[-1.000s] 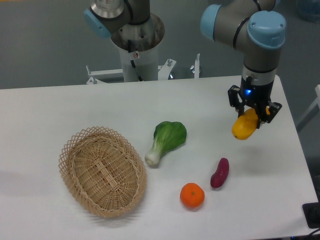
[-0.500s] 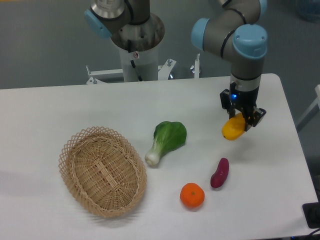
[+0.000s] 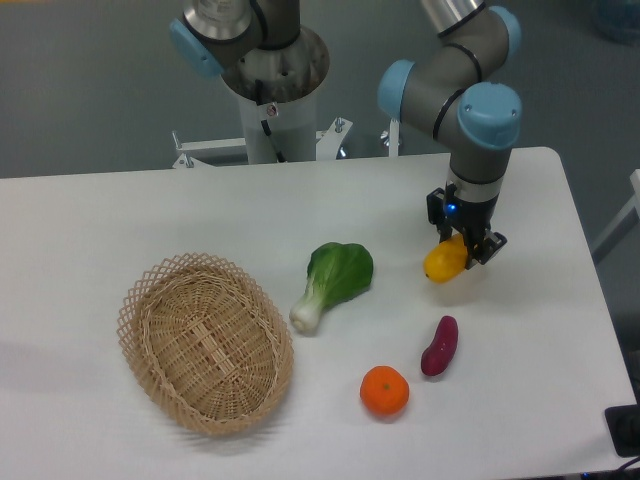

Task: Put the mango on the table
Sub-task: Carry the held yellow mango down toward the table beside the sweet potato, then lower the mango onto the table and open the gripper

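gripper [image 3: 462,245] fingers clamped on mango [image 3: 445,261], shifted left since earlier, nearer the bok choy [image 3: 335,280].

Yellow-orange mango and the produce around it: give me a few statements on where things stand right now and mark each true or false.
1. The two-finger gripper is shut on the smooth yellow-orange mango. True.
2. The woven wicker basket holds the round orange citrus. False: the basket is empty; the citrus lies on the white table.
3. The small purple sweet potato lies nearer the camera than the mango. True.
4. The green bok choy sits right of the mango. False: it is left of it, between mango and basket.
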